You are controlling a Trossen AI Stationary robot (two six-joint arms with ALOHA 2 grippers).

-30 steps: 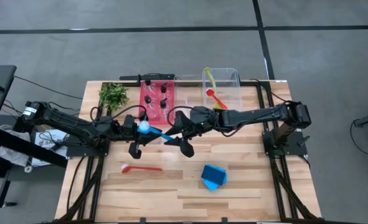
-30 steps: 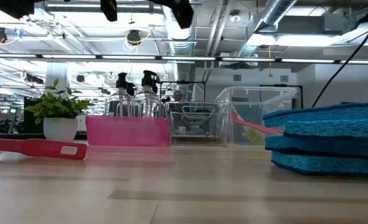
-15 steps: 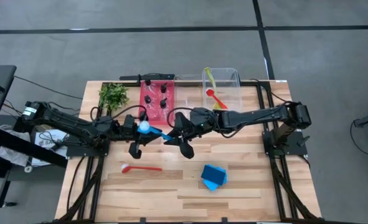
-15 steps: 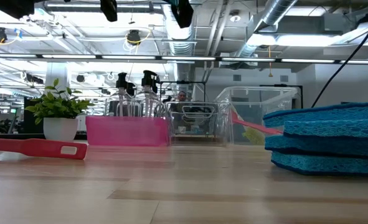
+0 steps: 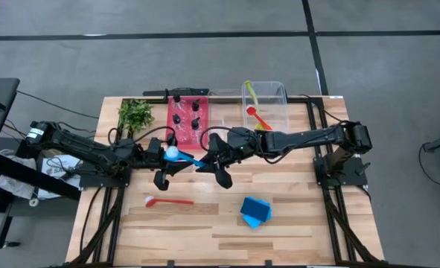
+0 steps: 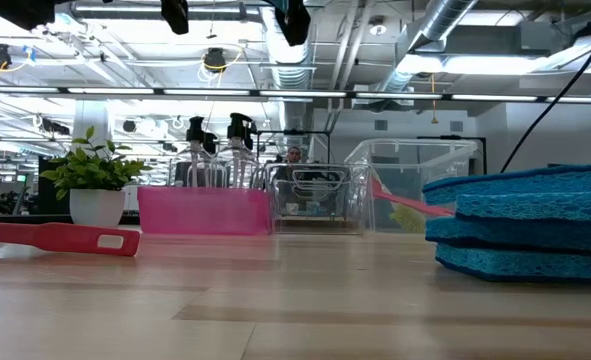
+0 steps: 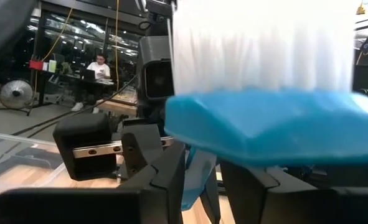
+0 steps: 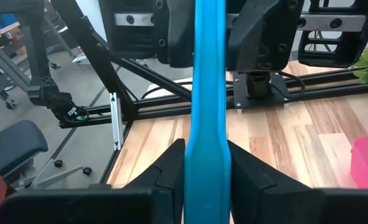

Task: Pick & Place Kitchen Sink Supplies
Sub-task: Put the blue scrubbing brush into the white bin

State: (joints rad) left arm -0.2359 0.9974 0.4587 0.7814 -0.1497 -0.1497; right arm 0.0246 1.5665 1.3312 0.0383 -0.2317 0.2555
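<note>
- Both arms meet over the middle of the light wooden slat table (image 5: 205, 238), lifted clear of its top, with a blue long-handled brush with white bristles (image 5: 184, 157) spanning between them.
- The right gripper (image 8: 205, 167) has its two dark fingers pressed against either side of the brush's blue handle; the jaws stand close together, clamped on it.
- The left gripper (image 7: 202, 180) sits at the brush's head end, its fingers (image 7: 171, 177) just under the blue head and white bristles. The jaws stand a little apart, and I cannot tell whether they press on the brush or only lie beside it.
- A red long-handled brush (image 5: 167, 199) lies flat on the table nearer the front edge, left of centre.
- Several blue rectangular sponges (image 5: 255, 211), stacked, lie to the right of it, well apart from both grippers.
- At the back, a red plastic bin (image 5: 187, 117) holds small clear bottles with black caps (image 5: 195, 123).
- Beside it a clear plastic bin (image 5: 275, 104) holds a red utensil (image 5: 258, 117) and a yellow-green utensil (image 5: 251, 92).
- A leafy green plant (image 5: 135, 114) stands left of the red bin.
</note>
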